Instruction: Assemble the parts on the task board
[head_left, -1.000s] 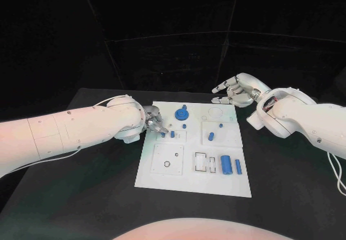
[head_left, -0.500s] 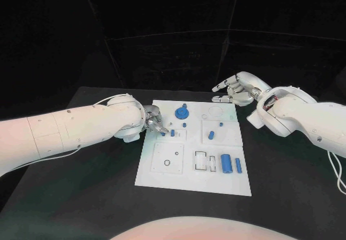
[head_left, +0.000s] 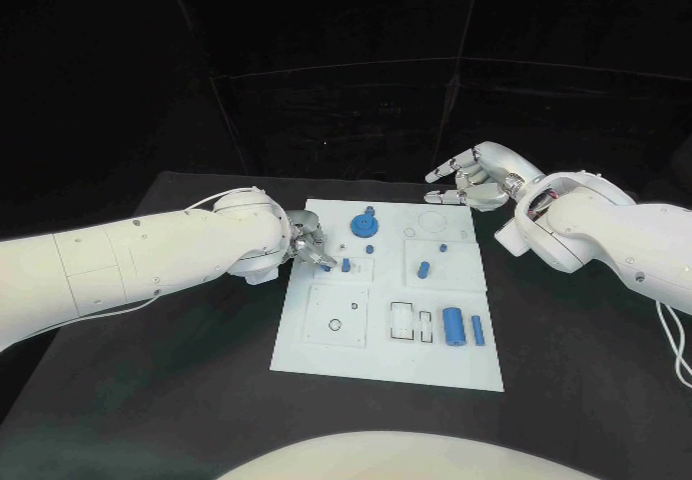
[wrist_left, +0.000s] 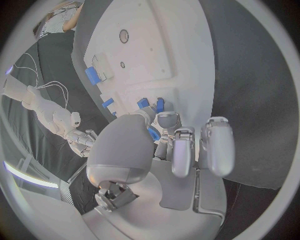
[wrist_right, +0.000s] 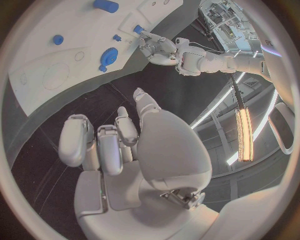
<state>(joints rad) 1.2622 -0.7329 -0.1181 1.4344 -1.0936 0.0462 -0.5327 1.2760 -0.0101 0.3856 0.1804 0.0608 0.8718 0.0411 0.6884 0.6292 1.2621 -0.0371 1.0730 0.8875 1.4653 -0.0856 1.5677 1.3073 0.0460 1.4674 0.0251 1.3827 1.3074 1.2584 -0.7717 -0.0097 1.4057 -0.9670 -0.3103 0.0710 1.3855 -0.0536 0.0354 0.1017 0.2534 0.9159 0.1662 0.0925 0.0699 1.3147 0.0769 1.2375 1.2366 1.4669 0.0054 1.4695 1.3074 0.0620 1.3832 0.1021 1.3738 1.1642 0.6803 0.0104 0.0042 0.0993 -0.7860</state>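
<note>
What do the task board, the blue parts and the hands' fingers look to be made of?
Task board: probably rigid plastic, matte white, flat with crisp cut-out recesses. Blue parts, such as the long cylinder: likely moulded or printed plastic, uniform matte colour, no metallic glint. Left hand and right hand: silver fingers with soft highlights, painted metal or plastic; I cannot tell which.

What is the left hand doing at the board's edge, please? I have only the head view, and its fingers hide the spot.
Observer: The left wrist view shows the left hand pinching a small blue part between thumb and finger.
Operator: Anything just beyond it?
Observer: Two more blue pegs stand on the task board near the fingertips.
Operator: And the right hand?
Observer: In its wrist view the right hand holds nothing, above the black table.
</note>
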